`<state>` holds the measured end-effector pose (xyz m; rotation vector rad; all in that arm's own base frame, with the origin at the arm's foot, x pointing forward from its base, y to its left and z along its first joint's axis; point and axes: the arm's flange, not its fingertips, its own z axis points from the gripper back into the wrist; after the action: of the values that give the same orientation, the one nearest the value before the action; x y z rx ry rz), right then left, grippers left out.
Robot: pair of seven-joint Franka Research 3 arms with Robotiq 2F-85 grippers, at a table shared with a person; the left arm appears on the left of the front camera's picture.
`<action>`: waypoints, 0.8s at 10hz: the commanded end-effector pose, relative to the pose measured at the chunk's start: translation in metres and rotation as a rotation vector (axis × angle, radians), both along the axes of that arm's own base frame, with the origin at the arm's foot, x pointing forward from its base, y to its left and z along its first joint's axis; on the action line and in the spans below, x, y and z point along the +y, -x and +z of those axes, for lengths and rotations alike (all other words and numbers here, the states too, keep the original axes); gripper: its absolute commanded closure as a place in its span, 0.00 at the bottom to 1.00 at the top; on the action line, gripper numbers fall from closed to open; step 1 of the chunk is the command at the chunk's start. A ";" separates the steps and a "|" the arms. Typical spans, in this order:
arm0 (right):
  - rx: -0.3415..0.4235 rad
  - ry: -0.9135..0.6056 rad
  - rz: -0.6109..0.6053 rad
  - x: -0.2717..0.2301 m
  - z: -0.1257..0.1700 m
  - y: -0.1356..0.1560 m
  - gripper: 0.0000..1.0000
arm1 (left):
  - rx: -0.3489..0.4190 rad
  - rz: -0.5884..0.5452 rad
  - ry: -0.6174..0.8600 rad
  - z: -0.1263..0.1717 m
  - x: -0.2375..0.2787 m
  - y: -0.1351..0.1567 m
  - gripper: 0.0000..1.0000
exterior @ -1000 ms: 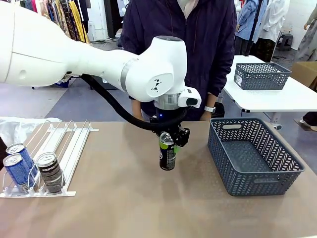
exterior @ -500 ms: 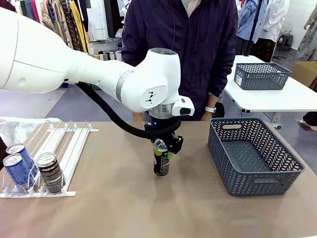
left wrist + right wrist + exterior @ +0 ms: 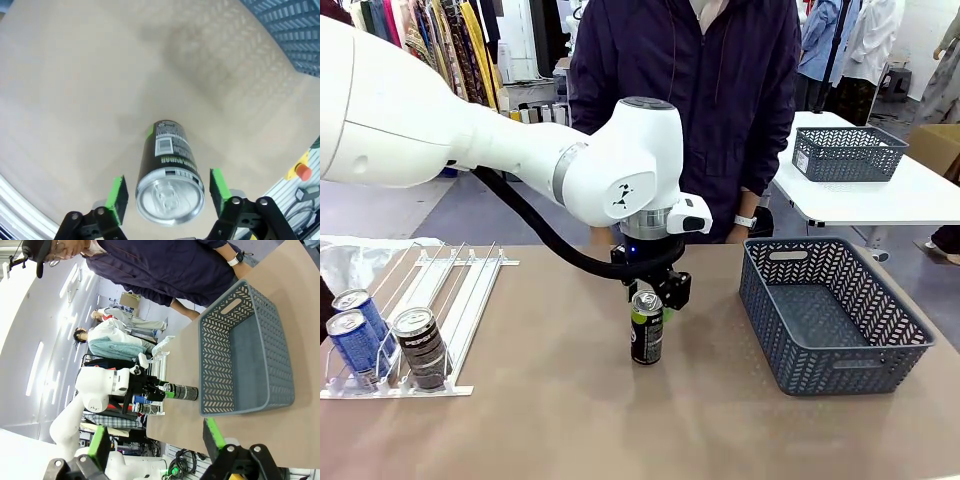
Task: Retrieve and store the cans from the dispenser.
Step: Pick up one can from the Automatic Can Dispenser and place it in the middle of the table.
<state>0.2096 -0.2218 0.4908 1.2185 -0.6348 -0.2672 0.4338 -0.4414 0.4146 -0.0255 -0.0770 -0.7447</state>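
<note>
A black can with green markings (image 3: pixel 646 338) stands upright on the table's middle. My left gripper (image 3: pixel 649 297) hovers around its silver top. In the left wrist view the can (image 3: pixel 167 165) sits between the green pads (image 3: pixel 118 198), a small gap on each side, so the left gripper (image 3: pixel 169 192) is open. The white wire dispenser (image 3: pixel 455 285) lies at the left, holding two blue cans (image 3: pixel 352 340) and one black can (image 3: pixel 420 346) at its front end. My right gripper (image 3: pixel 155 437) is open and holds nothing, well above the table.
A grey lattice basket (image 3: pixel 832 345) stands to the right of the can, also seen as the basket (image 3: pixel 260 325) in the right wrist view. A person stands at the far edge behind the left arm. A second basket (image 3: pixel 847 152) sits on another table behind.
The left gripper carried the black can leftward and down until it stood on the table, then its fingers parted from the can.
</note>
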 end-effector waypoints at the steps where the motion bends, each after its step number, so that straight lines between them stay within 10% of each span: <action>1: -0.034 -0.003 0.004 -0.002 0.002 -0.001 0.00 | -0.018 0.010 0.045 0.010 0.018 0.005 0.00; 5: -0.034 -0.003 0.004 -0.002 0.002 -0.001 0.00 | -0.089 0.069 0.154 0.096 0.067 0.026 0.00; 8: -0.034 -0.003 0.004 -0.002 0.002 -0.001 0.00 | -0.006 0.120 0.485 0.175 0.232 0.069 0.00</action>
<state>0.2096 -0.2219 0.4905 1.2184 -0.6343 -0.2676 0.3917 -0.2969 0.5912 -0.3610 -0.2729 -0.6148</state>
